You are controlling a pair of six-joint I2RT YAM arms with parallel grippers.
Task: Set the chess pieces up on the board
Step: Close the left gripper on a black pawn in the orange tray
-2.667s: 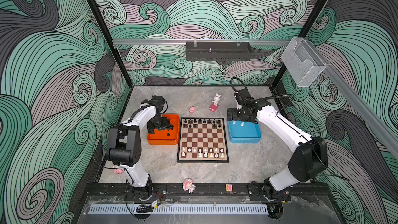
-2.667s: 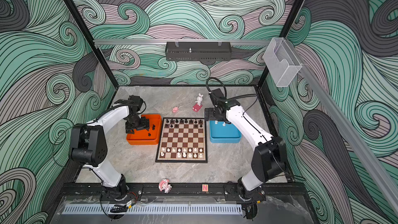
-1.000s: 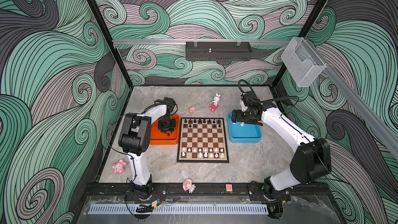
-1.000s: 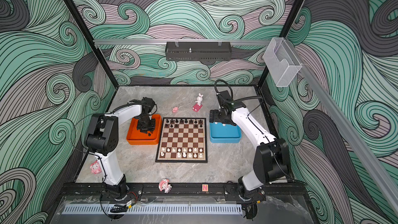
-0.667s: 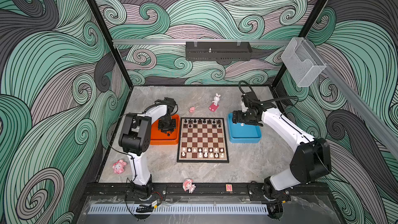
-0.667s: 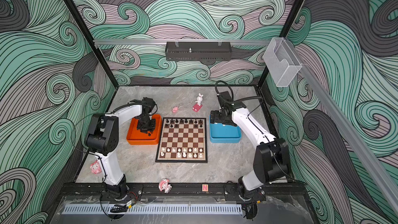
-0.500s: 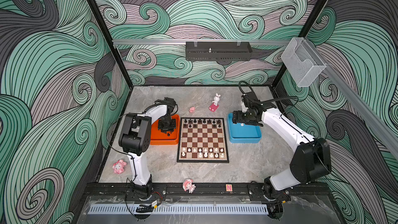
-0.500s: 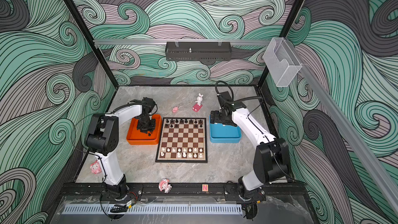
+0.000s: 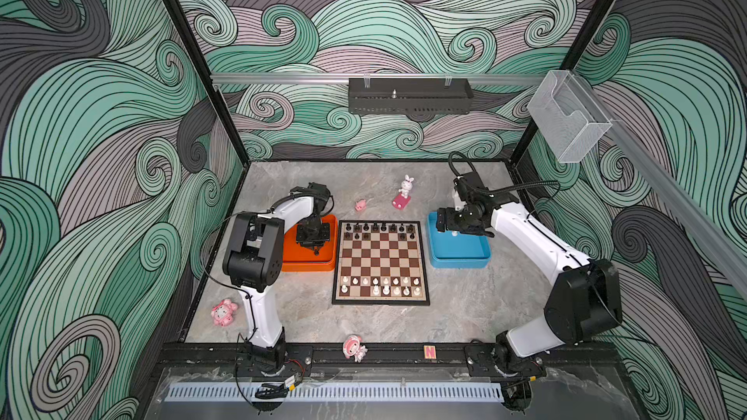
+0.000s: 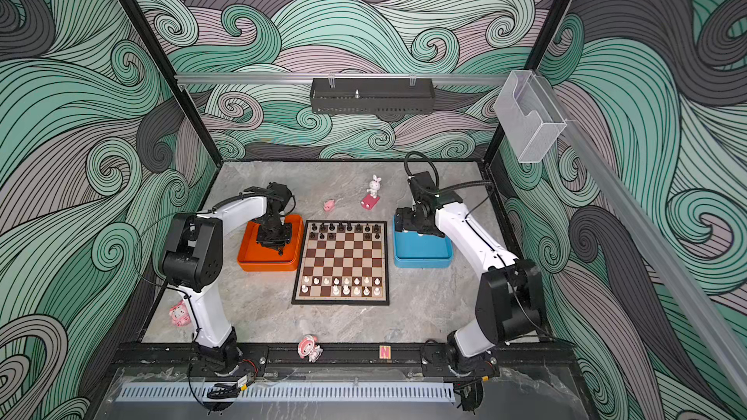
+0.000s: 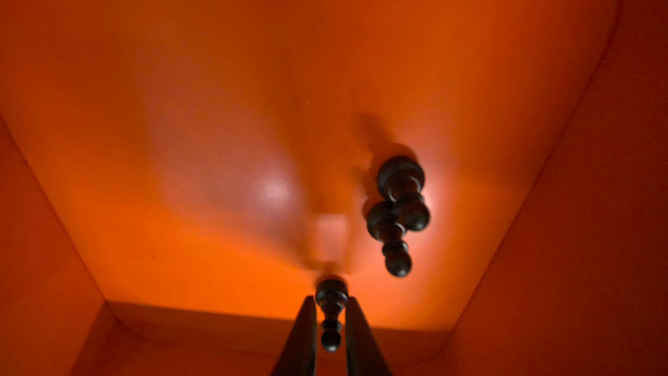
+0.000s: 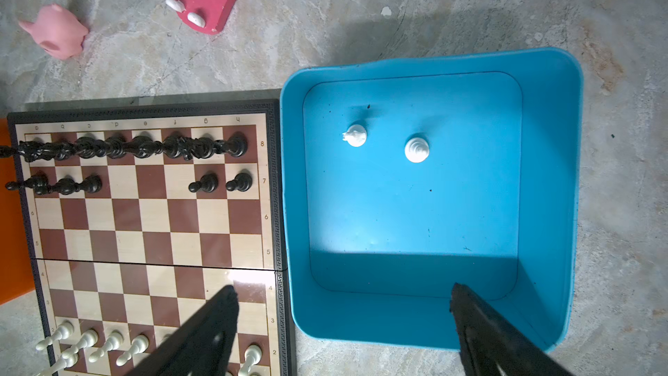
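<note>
The left pincer (image 11: 330, 300) is drawn in to a slim gap around a tiny glossy black plastic pawn (image 11: 329, 320), its two dark fingers (image 11: 300, 338) standing clear of the stem on either side, so I judge the hold not yet taken, with nothing else between them. The pawn appears to stand upright on its round base, long axis running along the fingers, ball head nearest the wrist, so a straight lift should free it. Just beyond the fingertips and a little aside, two more black pawns (image 11: 397, 211) stand close together, clear of the grip, on the smooth floor of the square orange plastic tray (image 11: 180, 103). Past the tray wall, on the side facing the other arm, lies the flat brown-and-cream chessboard (image 9: 380, 260), whose black pawn row shows three bare squares mid-row. Farther off, the right pincer (image 12: 341, 289) gapes wide and empty, straddling from above the wall of the blue plastic tray (image 12: 549, 175), two white chessmen (image 12: 416, 150) ahead of it
</note>
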